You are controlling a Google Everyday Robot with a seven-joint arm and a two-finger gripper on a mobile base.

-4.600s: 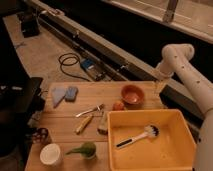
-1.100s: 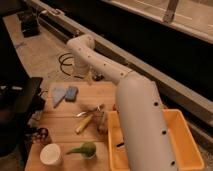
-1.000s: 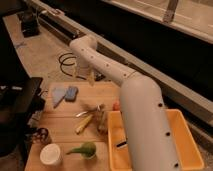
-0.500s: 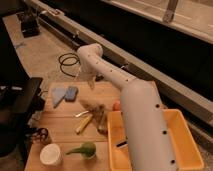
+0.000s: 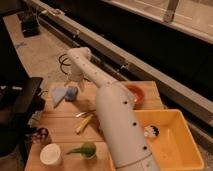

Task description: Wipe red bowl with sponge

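Arm [image 5: 118, 120] stretches forward, wrist bent down, end effector [image 5: 75, 83] just above the sponge [image 5: 71, 93]; it is partly open and empty.

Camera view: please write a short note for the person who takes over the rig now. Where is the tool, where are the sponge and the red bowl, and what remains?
Tool: over the far left part of the table, just above the sponge.
Sponge: on the table, beside the light-blue cloth, on its right.
Red bowl: far right part of the table, partly hidden behind the arm, apart from the sponge.
Done: tool positioned at the sponge; bowl not yet wiped.
Left: grasp the sponge, carry it to the bowl, wipe.
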